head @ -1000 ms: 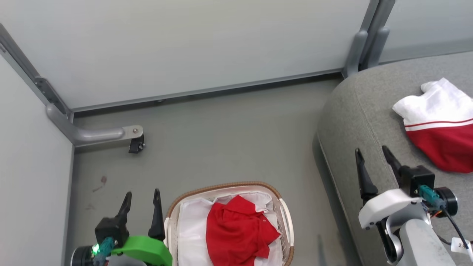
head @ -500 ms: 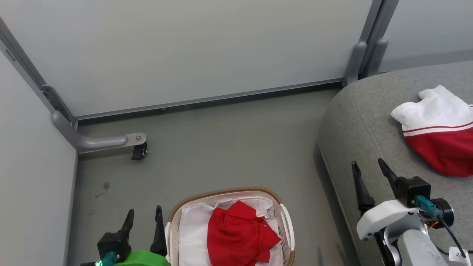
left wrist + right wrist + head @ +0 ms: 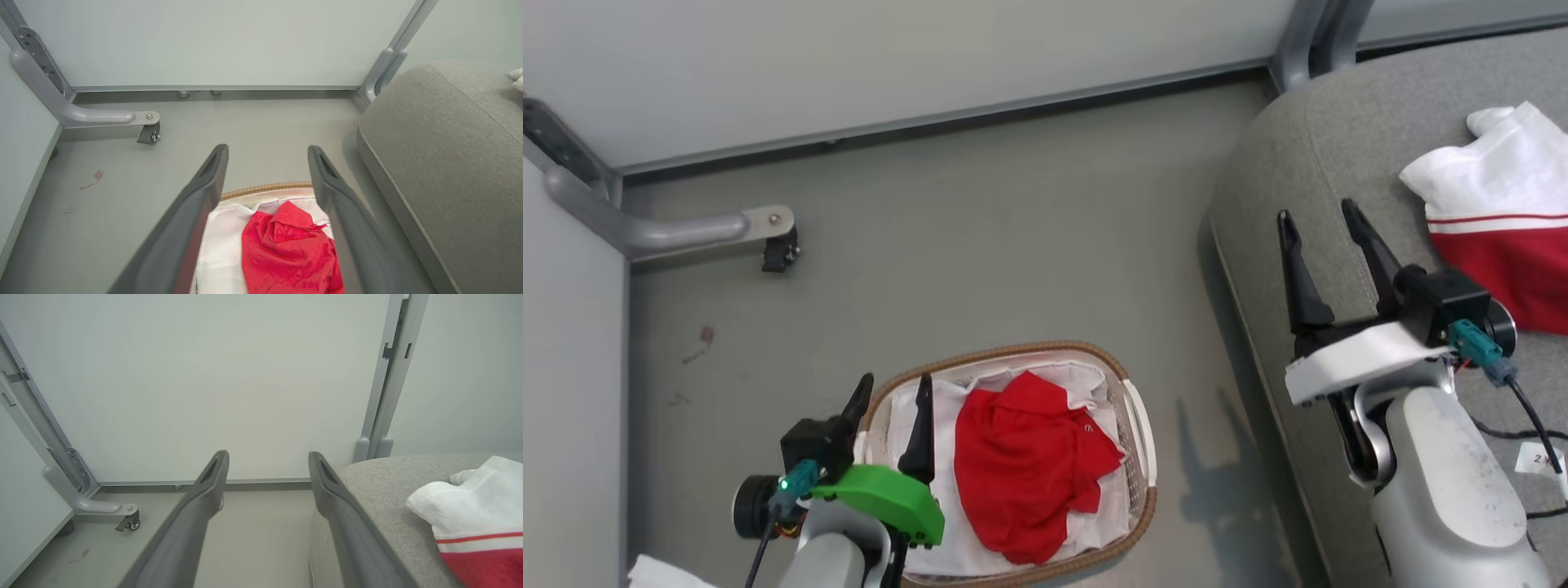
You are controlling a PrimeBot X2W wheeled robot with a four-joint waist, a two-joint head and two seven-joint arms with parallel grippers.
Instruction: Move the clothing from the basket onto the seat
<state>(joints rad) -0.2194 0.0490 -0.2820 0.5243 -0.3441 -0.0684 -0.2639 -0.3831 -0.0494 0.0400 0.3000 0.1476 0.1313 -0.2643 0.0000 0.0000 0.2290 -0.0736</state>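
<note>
One red garment lay crumpled in the basket, on white clothing. A red-and-white garment already lay on the seat, well to the right of the basket. Since a second ago the head camera had tilted down, so the whole picture shifted. The left gripper also stood differently: it had been just beside the basket's left rim and was now over that rim, fingers spread wide and empty. The right gripper, also wide open and empty, hovered over the seat edge, right of the basket. I judged the left arm was preparing to take the next garment, with the task partly done.
</note>
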